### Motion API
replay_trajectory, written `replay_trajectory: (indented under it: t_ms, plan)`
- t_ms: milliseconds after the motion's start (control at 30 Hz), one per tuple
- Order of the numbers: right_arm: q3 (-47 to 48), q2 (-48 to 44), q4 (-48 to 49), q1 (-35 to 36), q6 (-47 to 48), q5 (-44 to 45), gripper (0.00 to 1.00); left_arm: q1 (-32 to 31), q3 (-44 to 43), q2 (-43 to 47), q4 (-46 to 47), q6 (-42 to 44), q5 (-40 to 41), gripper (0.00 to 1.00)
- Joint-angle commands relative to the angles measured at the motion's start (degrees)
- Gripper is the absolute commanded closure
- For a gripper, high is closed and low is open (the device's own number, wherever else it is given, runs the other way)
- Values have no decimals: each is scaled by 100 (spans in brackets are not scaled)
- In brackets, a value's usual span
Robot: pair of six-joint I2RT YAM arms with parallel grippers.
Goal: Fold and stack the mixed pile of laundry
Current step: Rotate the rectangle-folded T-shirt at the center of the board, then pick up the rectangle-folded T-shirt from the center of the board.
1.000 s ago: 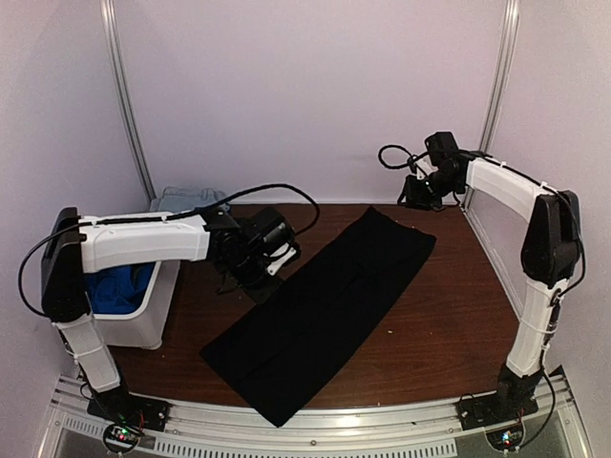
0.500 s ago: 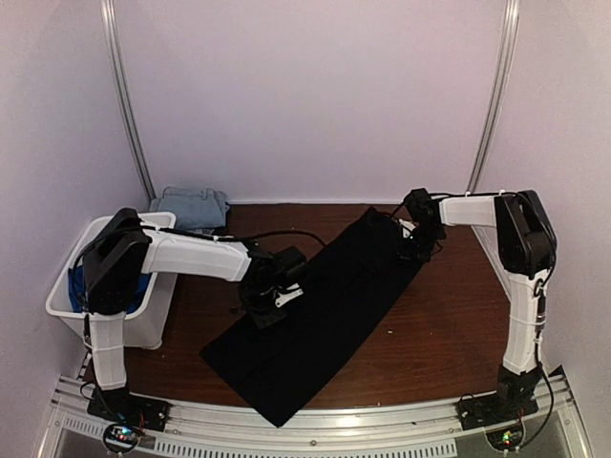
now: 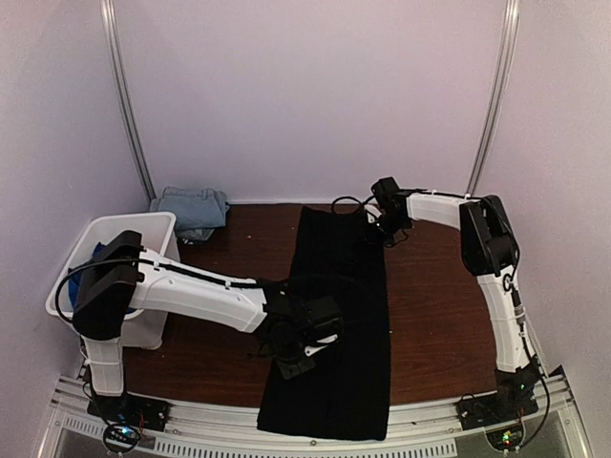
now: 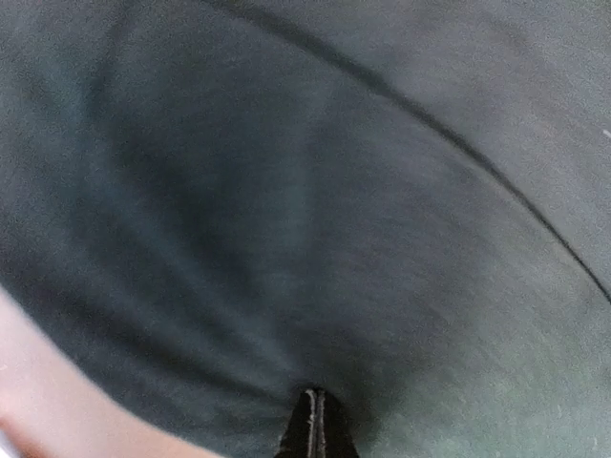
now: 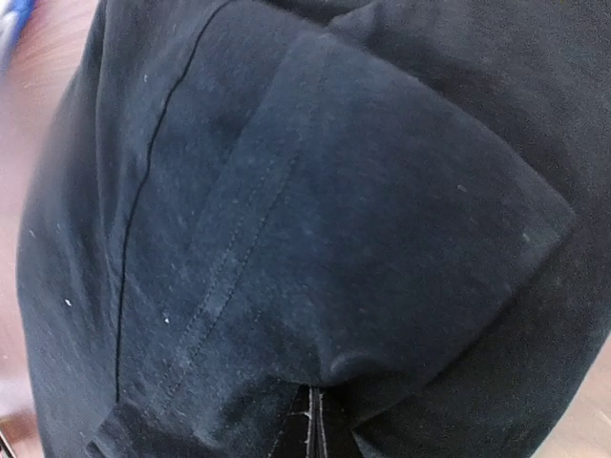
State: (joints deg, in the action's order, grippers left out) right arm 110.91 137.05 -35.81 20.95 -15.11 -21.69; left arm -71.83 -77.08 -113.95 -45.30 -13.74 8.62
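We find the left gripper (image 4: 315, 420) pinched together on the black cloth (image 3: 344, 286) near its left edge. The right gripper (image 5: 313, 420) clamps its far end. The cloth lies lengthwise on the surface (image 3: 430, 315). Fabric fills both wrist views, and the left arm partly hides the white bin (image 3: 153, 224).

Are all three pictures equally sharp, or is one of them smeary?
Left wrist view: the black cloth is blurred, weave lost, only a dark seam line readable. Right wrist view: sharp, stitching and lint specks crisp. Top view: evenly lit, but the cloth reads as flat black.
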Motion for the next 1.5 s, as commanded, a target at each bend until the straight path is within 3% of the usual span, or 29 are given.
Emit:
replay_trajectory:
  t_ms: [0, 167, 267, 367, 500, 667, 833, 1067, 1267, 1467]
  plan:
    - [752, 812, -89, 439, 224, -687, 100, -230, -204, -126, 509, -970, -862, 100]
    - [1446, 595, -363, 445, -7, -748, 100, -155, 144, 498, 810, -1436, -552, 100]
    - [1579, 178, -609, 327, -86, -658, 100, 203, 558, 1092, 1072, -1491, -586, 100]
    - [1278, -331, -597, 208, -332, -746, 96, 836, 853, 1567, 1338, -1431, -731, 100]
    - [398, -951, -205, 225, -596, -985, 96, 1804, 569, 1580, 1366, -1174, -817, 100]
    - [-729, -1399, 289, 344, -882, -1057, 96, 2624, -464, 773, 1330, -991, -1080, 100]
    - [-1150, -1468, 408, 471, -957, -1112, 97, 2780, -1412, -192, 1261, -938, -1115, 100]
    - [-1582, -1399, 645, 536, -1025, -1212, 98, 3028, -1732, -992, 984, -1158, -956, 100]
    - [-1600, -860, 884, 539, -1093, -1269, 99, 3334, -2362, -1685, 691, -1116, -958, 100]
    - [-915, -154, 788, 509, -1160, -1051, 100, 3588, -3262, -2418, 464, -1053, -1058, 100]
